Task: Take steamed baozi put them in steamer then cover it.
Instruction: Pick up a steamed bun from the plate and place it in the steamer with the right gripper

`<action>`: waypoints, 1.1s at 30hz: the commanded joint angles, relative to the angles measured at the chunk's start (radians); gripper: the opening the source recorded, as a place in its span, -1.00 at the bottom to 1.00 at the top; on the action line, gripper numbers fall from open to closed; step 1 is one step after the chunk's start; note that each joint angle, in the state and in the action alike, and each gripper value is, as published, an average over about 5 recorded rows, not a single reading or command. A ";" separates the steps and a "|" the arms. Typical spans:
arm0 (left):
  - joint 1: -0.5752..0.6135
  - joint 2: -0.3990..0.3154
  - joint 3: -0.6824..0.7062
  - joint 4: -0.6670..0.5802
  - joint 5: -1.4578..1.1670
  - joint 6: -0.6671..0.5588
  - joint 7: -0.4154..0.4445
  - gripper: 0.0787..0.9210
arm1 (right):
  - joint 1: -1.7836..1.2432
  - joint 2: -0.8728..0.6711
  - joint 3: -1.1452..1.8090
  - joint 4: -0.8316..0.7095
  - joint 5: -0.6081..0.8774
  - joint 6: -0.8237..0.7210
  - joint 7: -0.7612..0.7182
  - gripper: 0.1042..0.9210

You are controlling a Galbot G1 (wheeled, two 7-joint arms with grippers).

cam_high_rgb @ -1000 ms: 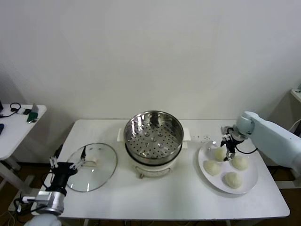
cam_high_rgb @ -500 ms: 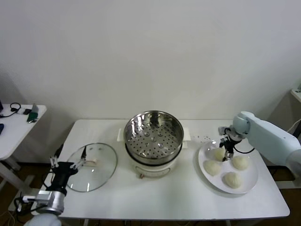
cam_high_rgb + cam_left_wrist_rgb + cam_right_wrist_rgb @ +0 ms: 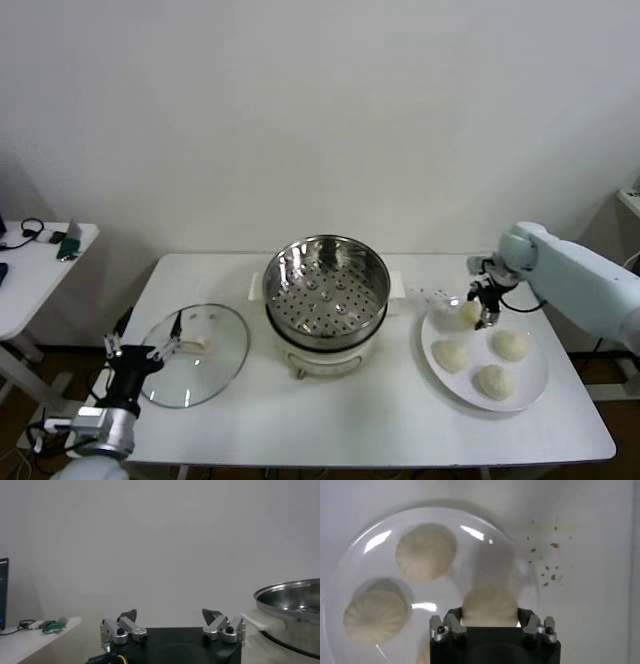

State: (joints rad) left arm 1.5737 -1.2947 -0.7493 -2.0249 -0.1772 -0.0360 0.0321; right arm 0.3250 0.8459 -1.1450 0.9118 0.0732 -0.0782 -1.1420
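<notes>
My right gripper (image 3: 481, 309) is shut on one steamed baozi (image 3: 469, 312) and holds it just above the far edge of the white plate (image 3: 535, 385). In the right wrist view that baozi (image 3: 490, 604) fills the gap of the right gripper (image 3: 490, 614). Three more baozi (image 3: 452, 355) lie on the plate. The steamer (image 3: 325, 290) stands open mid-table, its perforated tray bare. The glass cover (image 3: 195, 355) lies flat to the steamer's left. My left gripper (image 3: 140, 352) hangs open beside the cover at the table's front left corner, holding nothing.
A white handle juts from the steamer toward the plate. Crumbs (image 3: 547, 570) dot the table beside the plate. A small side table (image 3: 40, 260) with cables stands off to the left. A wall runs behind the table.
The right gripper has shut on the baozi at the plate's far side and lifted it slightly off the plate. The left arm has not moved.
</notes>
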 commanded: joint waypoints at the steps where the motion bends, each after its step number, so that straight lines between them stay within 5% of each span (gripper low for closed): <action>1: 0.012 0.007 0.000 -0.006 -0.011 -0.004 0.002 0.77 | 0.437 0.059 -0.343 0.101 0.129 0.143 -0.013 0.51; 18: 0.020 0.018 0.000 -0.003 -0.022 -0.012 0.001 0.77 | 0.512 0.349 -0.335 0.300 -0.017 0.314 -0.012 0.53; 33: 0.021 0.040 -0.009 -0.003 -0.034 0.000 -0.010 0.77 | 0.223 0.554 -0.206 0.157 -0.409 0.454 0.019 0.53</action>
State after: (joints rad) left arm 1.5957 -1.2599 -0.7567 -2.0267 -0.2074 -0.0430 0.0255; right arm 0.6651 1.2827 -1.3916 1.1134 -0.1518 0.3036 -1.1287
